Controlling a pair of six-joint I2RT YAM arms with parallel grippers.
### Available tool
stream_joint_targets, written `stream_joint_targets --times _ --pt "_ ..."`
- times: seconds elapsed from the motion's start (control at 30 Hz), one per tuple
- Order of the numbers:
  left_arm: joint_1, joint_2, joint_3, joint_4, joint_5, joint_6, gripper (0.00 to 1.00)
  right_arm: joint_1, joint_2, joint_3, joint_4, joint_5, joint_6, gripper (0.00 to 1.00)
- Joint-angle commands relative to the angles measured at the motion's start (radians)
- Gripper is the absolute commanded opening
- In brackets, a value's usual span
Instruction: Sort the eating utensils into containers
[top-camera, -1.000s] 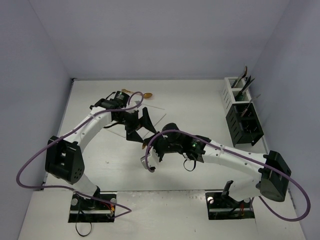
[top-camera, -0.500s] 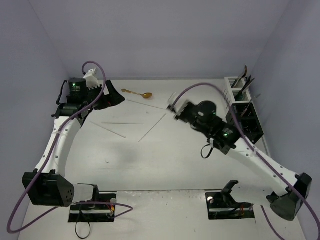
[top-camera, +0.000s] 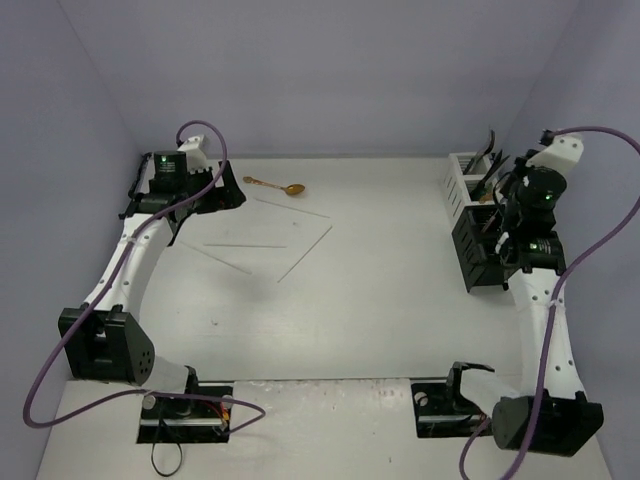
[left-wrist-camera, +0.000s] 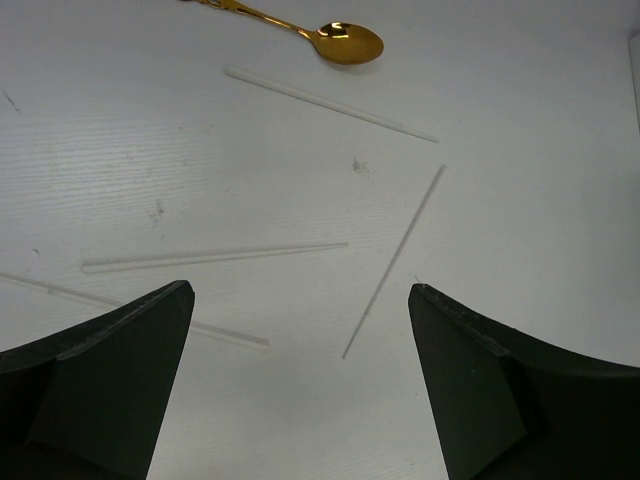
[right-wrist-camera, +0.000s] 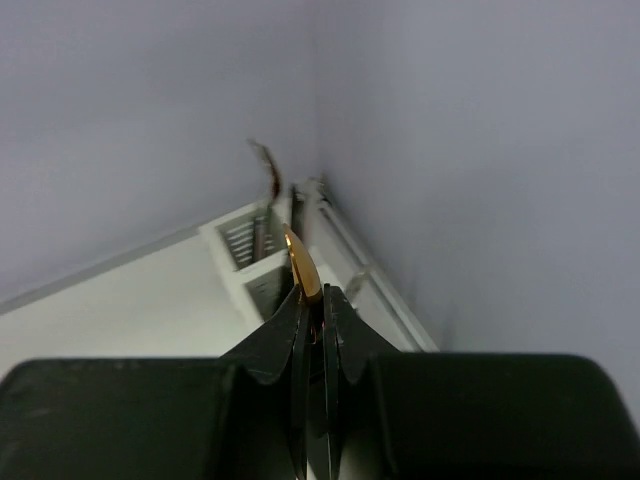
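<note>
The white surface (top-camera: 380, 300) lay mostly bare between my arms, with walls close along its far and right edges. The black holder (top-camera: 487, 250) and white holder (top-camera: 463, 180) stood by the right edge, cutlery already in them. My right hand (right-wrist-camera: 312, 300) was clamped on a gold utensil (right-wrist-camera: 303, 265) beside the white holder. I judged this the drop-in step; the next move called for lowering it into a compartment without clipping rim or walls. My left hand (left-wrist-camera: 300, 292) hung wide open, holding nothing, over four chopsticks (left-wrist-camera: 215, 257) and a gold spoon (left-wrist-camera: 345, 42).
</note>
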Motion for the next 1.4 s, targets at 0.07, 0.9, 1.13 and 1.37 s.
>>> stream_joint_targets --times 0.07,0.9,1.13,1.37 --pt "-0.012 -0.054 0.043 0.072 -0.084 0.079 0.88 -0.164 0.131 0.057 0.066 -0.094 0.146 0.00" --pt "-0.035 -0.002 -0.007 0.100 -0.092 0.137 0.88 -0.216 0.372 0.002 0.261 -0.269 -0.149 0.00" --pt "-0.049 0.037 0.025 0.098 -0.144 0.167 0.88 -0.216 0.367 -0.053 0.261 -0.307 -0.173 0.20" --pt "-0.077 0.131 0.117 0.070 -0.208 0.203 0.88 -0.214 0.339 -0.054 0.258 -0.332 -0.160 0.39"
